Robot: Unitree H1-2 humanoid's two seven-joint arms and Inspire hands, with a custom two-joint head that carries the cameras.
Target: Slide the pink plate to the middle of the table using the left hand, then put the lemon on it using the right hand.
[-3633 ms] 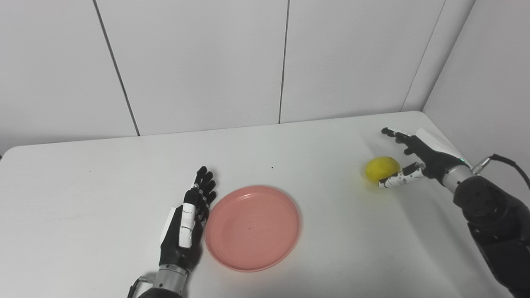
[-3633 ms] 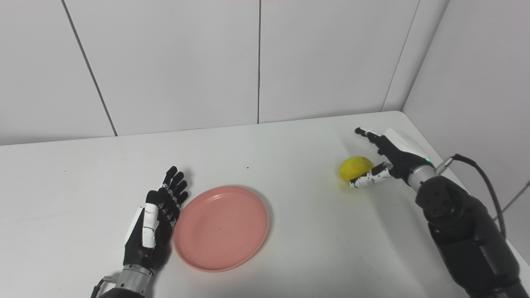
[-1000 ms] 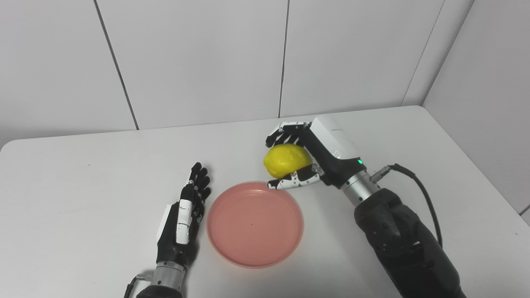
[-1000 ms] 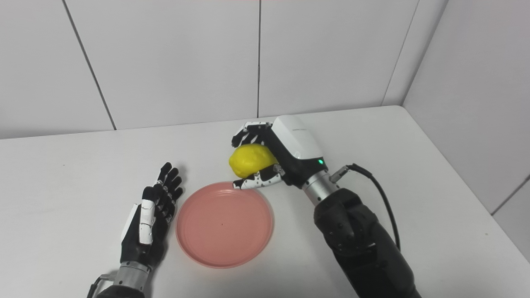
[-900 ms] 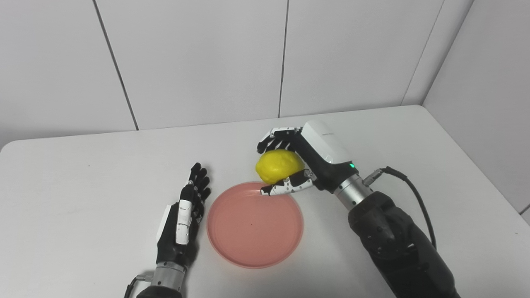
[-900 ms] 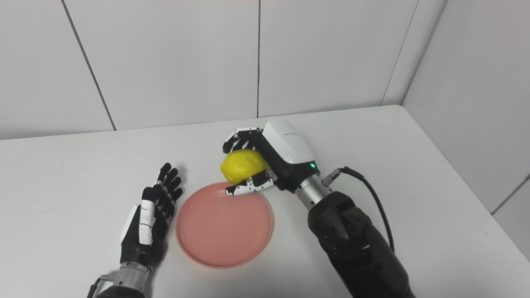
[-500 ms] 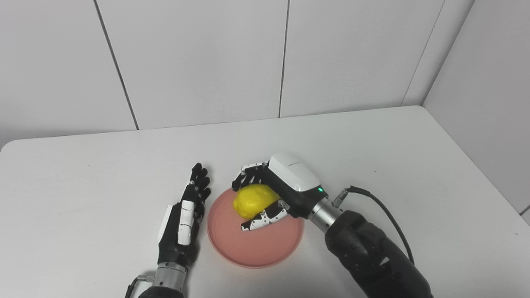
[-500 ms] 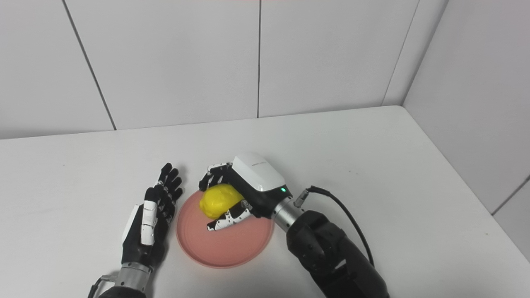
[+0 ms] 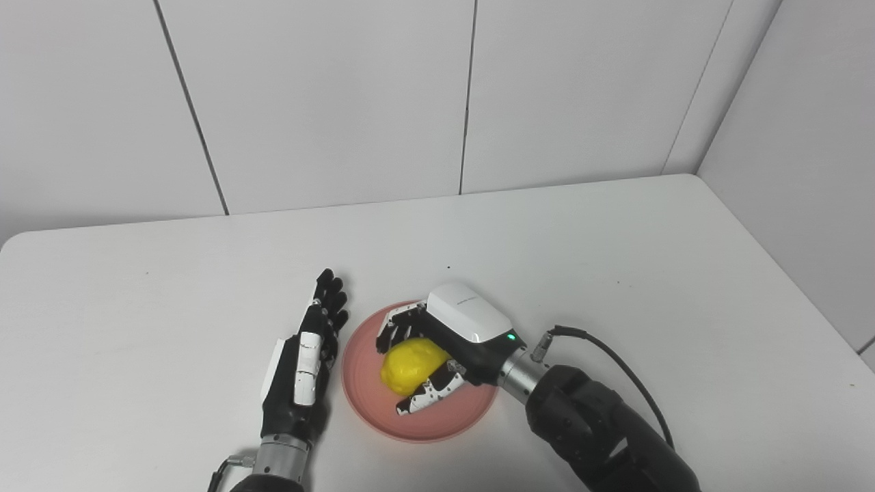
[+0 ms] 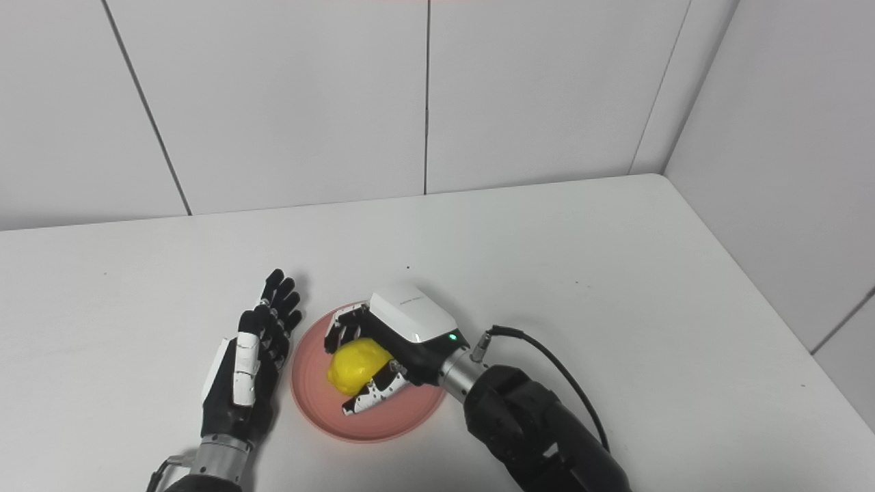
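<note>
The pink plate [image 9: 448,420] lies near the table's front, a little left of centre. Over it, low down, my right hand [image 9: 448,342] is shut on the yellow lemon [image 9: 410,364], fingers curled over its far side and thumb under its near side. Whether the lemon touches the plate I cannot tell. My left hand [image 9: 304,365] rests on its edge, open, on the table right beside the plate's left rim, palm side toward it, holding nothing. In the right eye view the lemon [image 10: 355,367] and plate [image 10: 403,420] show the same way.
The white table [image 9: 615,260] ends at grey wall panels behind and on the right. A black cable [image 9: 615,355] loops from my right wrist over the table to the right of the plate.
My right hand carried the lemon from the table's right side leftward and down over the plate, and has sunk lower in the last half second. The left hand and plate stayed put.
</note>
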